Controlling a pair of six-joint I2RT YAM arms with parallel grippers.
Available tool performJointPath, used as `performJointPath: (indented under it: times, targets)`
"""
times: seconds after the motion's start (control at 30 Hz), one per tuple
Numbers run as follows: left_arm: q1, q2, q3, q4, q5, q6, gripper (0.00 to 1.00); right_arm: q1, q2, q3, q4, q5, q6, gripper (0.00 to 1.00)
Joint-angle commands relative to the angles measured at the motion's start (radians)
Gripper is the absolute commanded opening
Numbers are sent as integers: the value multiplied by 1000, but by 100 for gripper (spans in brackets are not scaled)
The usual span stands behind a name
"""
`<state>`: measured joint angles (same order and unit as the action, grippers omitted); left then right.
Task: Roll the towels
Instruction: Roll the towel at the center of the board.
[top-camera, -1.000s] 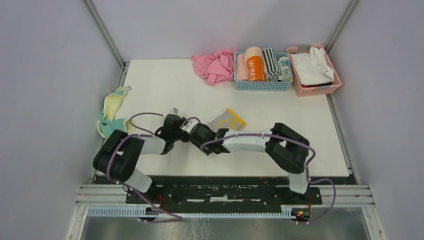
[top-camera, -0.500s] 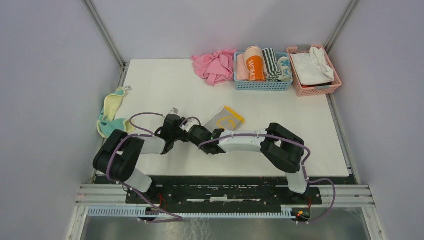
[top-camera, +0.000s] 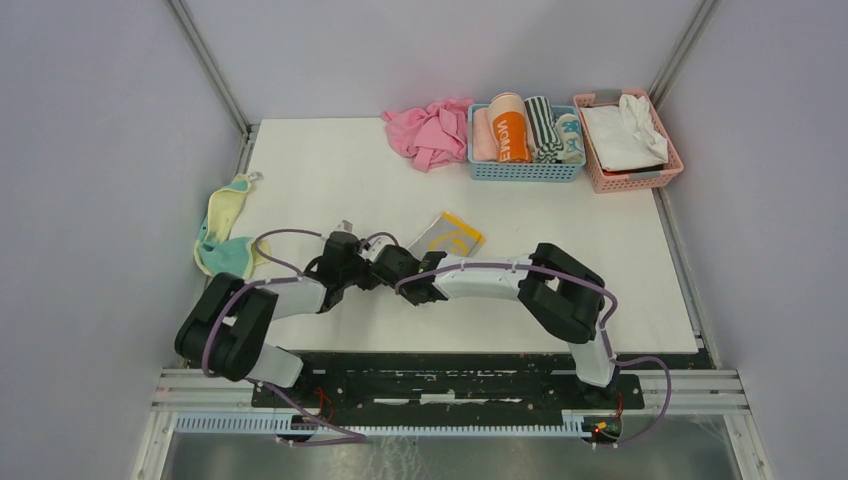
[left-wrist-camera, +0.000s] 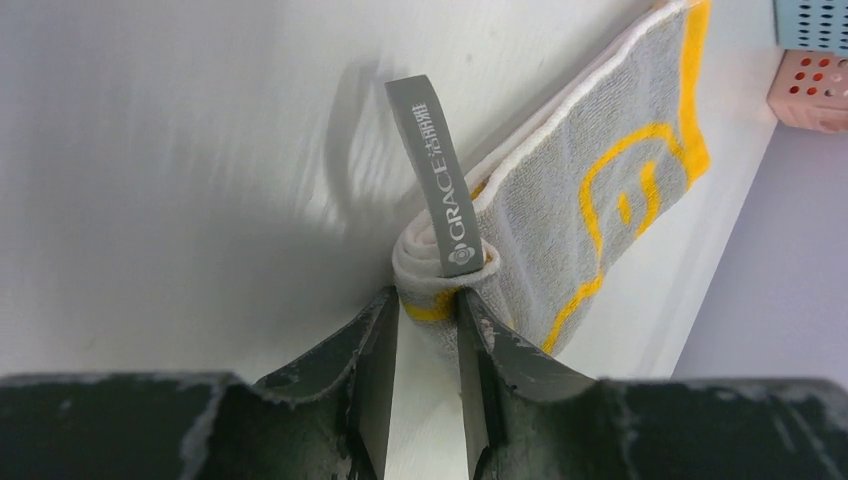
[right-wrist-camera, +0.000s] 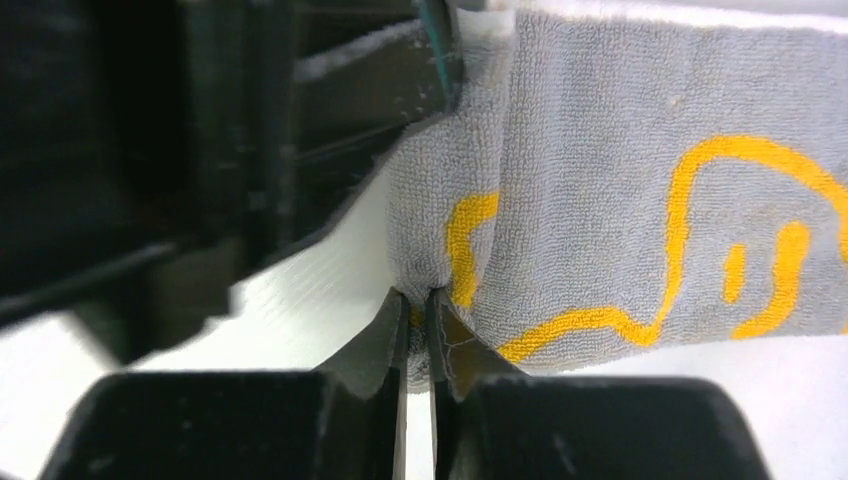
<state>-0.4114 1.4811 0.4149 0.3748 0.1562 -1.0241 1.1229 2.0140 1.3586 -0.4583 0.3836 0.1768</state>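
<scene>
Both arms reach inward, low over the table (top-camera: 330, 170), wrists almost meeting at centre front. The left gripper (left-wrist-camera: 428, 305) is slightly open around the rolled near end of the grey towel (left-wrist-camera: 590, 180), beside its loop tag (left-wrist-camera: 440, 180). The right gripper (right-wrist-camera: 418, 300) is pinched tight on a fold of the same towel, whose far part lies flat. The yellow towel (top-camera: 225, 235) lies crumpled at the table's left edge. The blue basket (top-camera: 525, 172) holds a row of rolled towels (top-camera: 510, 128); the pink basket (top-camera: 630, 180) holds white cloth (top-camera: 622, 135).

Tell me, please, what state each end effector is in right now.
Left end effector: slightly open, around the rolled end of the grey towel.
Right end effector: closed, pinching a fold of the same grey towel.
</scene>
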Motion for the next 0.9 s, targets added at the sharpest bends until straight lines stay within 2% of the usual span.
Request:
performJointPath:
  times: [0.0,0.07,0.23,0.37,0.47,0.6,0.7,0.87]
  targets:
    - [-8,-147,-59,-267,-80,29,38,-22,-4,-24,-67,-311,17,7]
    - [-8,-227,-61,-332,-96,33,42,-25,-38,-30,-48,-410,31,1]
    - [-6,-446,-53,-524,-160,44,57,-92,-112,-83,57,-704,125,0]
    - [-7,-628,-55,-645,-177,34,66,-179,-145,-171,259,-944,256,0]
    - [-6,-711,-61,-696,-159,20,68,-236,-150,-243,405,-1066,366,0]
    - [-6,-747,-74,-708,-112,3,69,-305,-118,-327,637,-1189,537,0]
    - [-6,-725,-106,-642,-74,-22,70,-343,-70,-371,769,-1242,641,0]
    - [-6,-600,-94,-485,-31,-40,71,-374,-24,-411,833,-1261,676,0]
